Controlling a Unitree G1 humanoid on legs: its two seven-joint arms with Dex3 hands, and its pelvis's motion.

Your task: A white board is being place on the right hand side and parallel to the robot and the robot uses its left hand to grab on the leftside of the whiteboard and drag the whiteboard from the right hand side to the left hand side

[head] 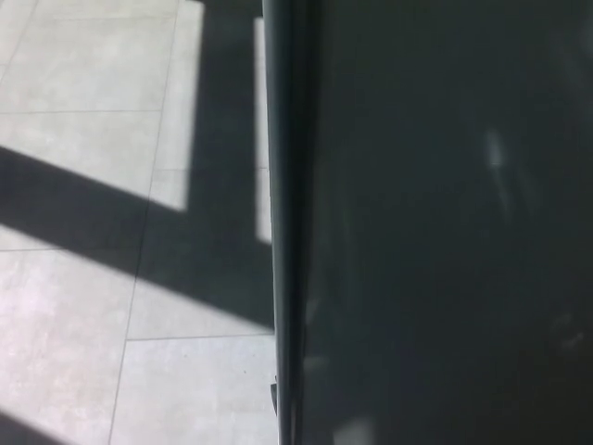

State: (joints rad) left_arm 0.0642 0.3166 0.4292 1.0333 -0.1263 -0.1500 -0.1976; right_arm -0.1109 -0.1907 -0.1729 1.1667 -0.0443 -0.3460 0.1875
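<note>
Large dark shaded whiteboard panel (445, 222) fills right side, its vertical frame edge (285, 222) beside pale tiled floor (83, 306) crossed by shadows.

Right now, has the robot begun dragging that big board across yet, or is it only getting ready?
Nothing looks done yet, as far as this view shows. The whiteboard fills the right side of the picture, its left edge running top to bottom beside the sunlit tiled floor. Neither hand shows, so no grasp on that edge is visible. Left to do: take hold of the edge with the left hand and drag the board leftward.
</note>
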